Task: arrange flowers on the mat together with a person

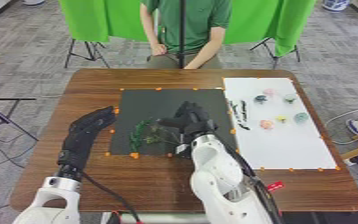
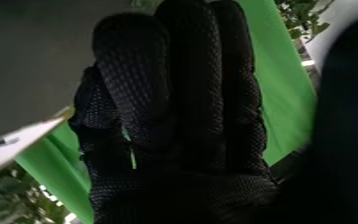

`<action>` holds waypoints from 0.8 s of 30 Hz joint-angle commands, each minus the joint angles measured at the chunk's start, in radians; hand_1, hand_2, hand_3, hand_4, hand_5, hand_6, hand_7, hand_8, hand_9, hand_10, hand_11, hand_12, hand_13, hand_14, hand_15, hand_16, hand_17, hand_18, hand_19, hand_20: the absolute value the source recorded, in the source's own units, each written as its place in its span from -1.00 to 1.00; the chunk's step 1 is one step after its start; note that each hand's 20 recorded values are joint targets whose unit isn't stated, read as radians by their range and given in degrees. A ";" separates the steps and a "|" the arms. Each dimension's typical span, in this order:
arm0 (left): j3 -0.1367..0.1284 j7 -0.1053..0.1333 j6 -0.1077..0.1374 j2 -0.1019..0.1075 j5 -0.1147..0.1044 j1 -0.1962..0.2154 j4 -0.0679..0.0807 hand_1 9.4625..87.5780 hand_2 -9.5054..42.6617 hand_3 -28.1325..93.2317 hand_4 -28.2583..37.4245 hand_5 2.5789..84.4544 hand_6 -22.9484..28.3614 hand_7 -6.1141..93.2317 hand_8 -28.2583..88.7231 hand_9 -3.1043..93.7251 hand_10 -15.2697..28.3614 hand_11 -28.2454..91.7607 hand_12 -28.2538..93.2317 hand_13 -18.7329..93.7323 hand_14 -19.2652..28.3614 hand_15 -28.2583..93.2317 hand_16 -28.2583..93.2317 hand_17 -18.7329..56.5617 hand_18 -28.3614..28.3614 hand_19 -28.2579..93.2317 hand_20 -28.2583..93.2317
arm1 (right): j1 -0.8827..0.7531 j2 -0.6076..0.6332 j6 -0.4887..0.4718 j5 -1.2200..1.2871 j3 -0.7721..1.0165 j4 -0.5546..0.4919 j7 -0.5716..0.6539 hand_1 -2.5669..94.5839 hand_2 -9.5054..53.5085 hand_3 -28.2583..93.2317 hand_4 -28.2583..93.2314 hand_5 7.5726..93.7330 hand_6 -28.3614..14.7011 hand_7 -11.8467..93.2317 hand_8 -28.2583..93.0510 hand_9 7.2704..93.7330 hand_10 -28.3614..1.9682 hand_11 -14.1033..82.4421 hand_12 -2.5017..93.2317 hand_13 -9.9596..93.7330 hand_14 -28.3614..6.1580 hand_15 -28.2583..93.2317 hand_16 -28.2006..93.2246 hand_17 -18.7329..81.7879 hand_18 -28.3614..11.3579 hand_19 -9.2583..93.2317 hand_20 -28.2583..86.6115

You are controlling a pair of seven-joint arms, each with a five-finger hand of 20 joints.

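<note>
In the head view, my right hand (image 1: 191,122) is above the right part of the dark mat (image 1: 149,102), its fingers curled. Feathery green sprigs (image 1: 138,135) lie on the mat's left part, and thinner greenery (image 1: 156,137) is beside the thumb. My left hand (image 1: 92,121) is held open past the mat's left edge. On the white sheet (image 1: 286,147) are a coral flower (image 1: 266,124), a yellow flower (image 1: 281,119), a teal flower (image 1: 301,117), several others and dark-green stems (image 1: 239,115). The right wrist view has my right hand (image 2: 189,95) with curled fingers.
Orange markers (image 1: 135,155) line the edges of the mat and sheet on the brown table (image 1: 140,180). A person in a green shirt sits across the table. A small red item (image 1: 274,186) lies near my right arm.
</note>
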 commanded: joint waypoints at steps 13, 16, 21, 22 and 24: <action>-0.020 -0.021 -0.028 -0.014 0.010 0.021 -0.002 -0.45 -0.91 0.46 -0.56 0.08 0.05 -0.60 -0.59 -0.07 0.24 -0.27 -0.24 -0.07 0.47 -0.34 -0.42 -0.37 0.41 -0.45 -0.22 | -0.064 0.083 -0.319 -0.022 -0.001 -0.114 0.101 -0.58 -0.13 0.64 -0.57 0.76 0.26 -0.53 -0.69 0.94 0.05 0.12 -0.29 0.77 -0.09 0.65 0.13 0.10 -1.00 0.81 0.45; -0.022 -0.022 -0.025 -0.011 0.005 0.025 -0.003 -0.45 -0.90 0.45 -0.57 0.08 0.05 -0.60 -0.59 -0.07 0.25 -0.27 -0.24 -0.07 0.47 -0.34 -0.41 -0.38 0.41 -0.45 -0.22 | -0.068 0.085 -0.336 -0.009 -0.007 -0.121 0.105 -0.60 -0.10 0.63 -0.57 0.77 0.24 -0.53 -0.69 0.94 0.04 0.13 -0.29 0.77 -0.10 0.66 0.13 0.10 -1.00 0.82 0.45; -0.025 -0.024 -0.024 -0.011 0.006 0.029 -0.006 -0.45 -0.90 0.45 -0.56 0.08 0.05 -0.60 -0.60 -0.07 0.25 -0.28 -0.24 -0.07 0.47 -0.34 -0.41 -0.38 0.41 -0.45 -0.22 | -0.084 0.092 -0.349 0.007 -0.029 -0.141 0.102 -0.60 -0.12 0.63 -0.56 0.77 0.24 -0.54 -0.69 0.94 0.03 0.14 -0.29 0.76 -0.12 0.66 0.13 0.10 -1.00 0.81 0.45; -0.023 -0.024 -0.028 -0.011 0.005 0.024 -0.003 -0.45 -0.90 0.46 -0.56 0.08 0.05 -0.60 -0.60 -0.07 0.25 -0.27 -0.24 -0.07 0.47 -0.34 -0.41 -0.38 0.41 -0.45 -0.22 | -0.085 0.095 -0.356 0.007 -0.034 -0.146 0.105 -0.60 -0.12 0.63 -0.56 0.78 0.24 -0.54 -0.69 0.94 0.03 0.14 -0.29 0.76 -0.11 0.66 0.13 0.10 -1.00 0.81 0.45; -0.025 -0.028 -0.031 -0.011 0.006 0.024 -0.004 -0.45 -0.90 0.46 -0.56 0.08 0.05 -0.60 -0.60 -0.07 0.25 -0.27 -0.24 -0.07 0.48 -0.33 -0.41 -0.38 0.41 -0.45 -0.22 | -0.089 0.098 -0.358 0.019 -0.043 -0.152 0.107 -0.60 -0.13 0.63 -0.56 0.78 0.24 -0.54 -0.69 0.95 0.03 0.14 -0.30 0.77 -0.11 0.66 0.12 0.10 -1.00 0.81 0.46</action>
